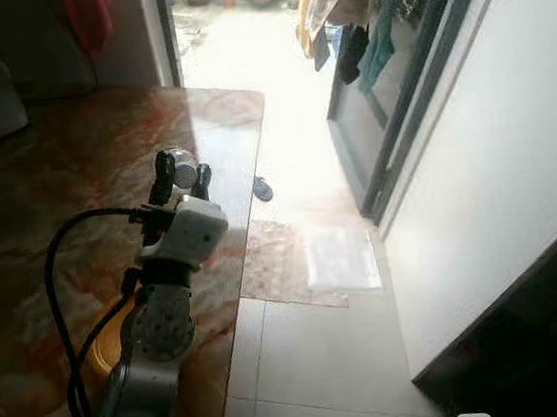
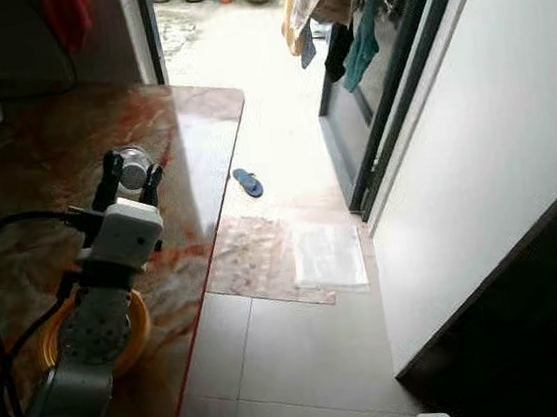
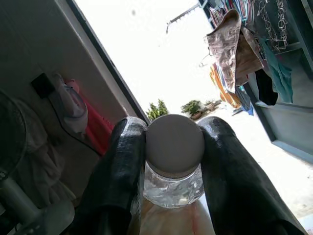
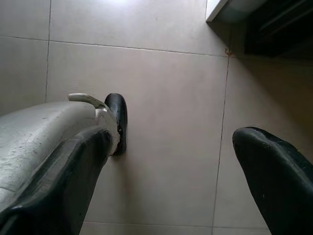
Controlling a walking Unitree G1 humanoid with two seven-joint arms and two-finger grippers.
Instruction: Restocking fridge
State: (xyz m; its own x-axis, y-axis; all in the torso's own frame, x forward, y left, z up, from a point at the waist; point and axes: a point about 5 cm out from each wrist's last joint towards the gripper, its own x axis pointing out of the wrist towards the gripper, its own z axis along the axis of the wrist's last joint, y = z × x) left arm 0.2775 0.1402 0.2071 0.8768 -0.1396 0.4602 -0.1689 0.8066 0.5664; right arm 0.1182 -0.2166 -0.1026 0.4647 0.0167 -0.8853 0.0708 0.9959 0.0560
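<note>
The head views show the left arm reaching forward over a polished orange-brown marble desk, bent up from the near edge, with a black cable looping beside it. At its tip the left hand grips a small clear jar with a pale round lid, held above the desk near its right edge. An orange round object lies on the desk under the arm. Beyond the desk's right edge are a tiled floor, a worn mat, a blue sandal and hanging clothes by a sunlit doorway.

The left wrist view adds the detail: both black fingers press against the sides of the jar's lid, with the clear glass body just below, and a red cloth hanging on the wall behind.

The right wrist view looks down at the floor tiles. The right hand hangs spread wide, holding nothing, beside a grey curved body part of the robot.
</note>
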